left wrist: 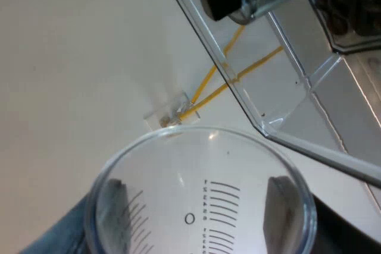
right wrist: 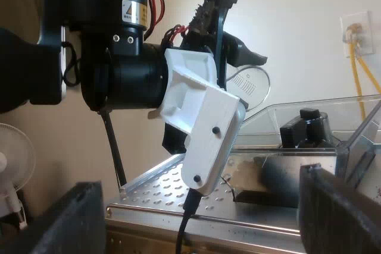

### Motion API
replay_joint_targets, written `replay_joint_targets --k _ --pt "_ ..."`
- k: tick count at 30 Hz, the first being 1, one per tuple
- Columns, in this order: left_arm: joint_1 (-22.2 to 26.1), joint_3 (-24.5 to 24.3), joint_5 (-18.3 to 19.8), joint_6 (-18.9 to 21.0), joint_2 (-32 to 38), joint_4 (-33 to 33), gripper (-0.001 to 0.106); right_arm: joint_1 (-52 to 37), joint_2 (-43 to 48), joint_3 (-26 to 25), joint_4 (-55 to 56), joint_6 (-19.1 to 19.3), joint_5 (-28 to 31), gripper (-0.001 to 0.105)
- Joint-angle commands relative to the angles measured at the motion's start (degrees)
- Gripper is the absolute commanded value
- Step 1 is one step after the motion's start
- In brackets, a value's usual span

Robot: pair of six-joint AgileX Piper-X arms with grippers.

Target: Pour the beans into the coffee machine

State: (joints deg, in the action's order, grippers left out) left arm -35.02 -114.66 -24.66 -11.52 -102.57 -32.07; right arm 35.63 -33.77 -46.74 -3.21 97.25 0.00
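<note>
my left tool (left wrist: 197, 203) grips the measuring glass (left wrist: 178, 165), tipped near the bean hopper (left wrist: 286, 81). i'd centre its lip over the hopper's opening, then tilt slowly. right tool (right wrist: 202, 213) hangs open, empty.

Left fingers (left wrist: 281, 206) tight, right fingers (right wrist: 65, 218) wide.
</note>
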Motion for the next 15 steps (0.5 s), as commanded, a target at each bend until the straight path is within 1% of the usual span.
replay_joint_targets --k 1,8,10,11,13,14,15 --pt "-0.1 -0.3 -0.4 -1.6 0.4 1.6 0.031 0.2 0.4 -0.4 -0.4 0.2 0.0 0.069" --pt "-0.1 -0.3 -0.4 -1.6 0.4 2.9 0.031 0.2 0.4 -0.4 -0.4 0.2 0.0 0.069" --pt "-0.1 -0.3 -0.4 -1.0 0.4 2.9 0.031 0.2 0.4 -0.4 -0.4 0.2 0.0 0.069" --pt "-0.1 -0.3 -0.4 0.0 0.5 2.9 0.031 0.2 0.4 -0.4 -0.4 0.2 0.0 0.069" --pt "-0.1 -0.3 -0.4 0.4 0.5 2.9 0.031 0.2 0.4 -0.4 -0.4 0.2 0.0 0.069" --pt "-0.1 -0.3 -0.4 1.6 0.5 2.9 0.031 0.2 0.4 -0.4 -0.4 0.2 0.0 0.069" --pt "-0.1 -0.3 -0.4 3.8 0.6 2.9 0.031 0.2 0.4 -0.4 -0.4 0.2 0.0 0.069"
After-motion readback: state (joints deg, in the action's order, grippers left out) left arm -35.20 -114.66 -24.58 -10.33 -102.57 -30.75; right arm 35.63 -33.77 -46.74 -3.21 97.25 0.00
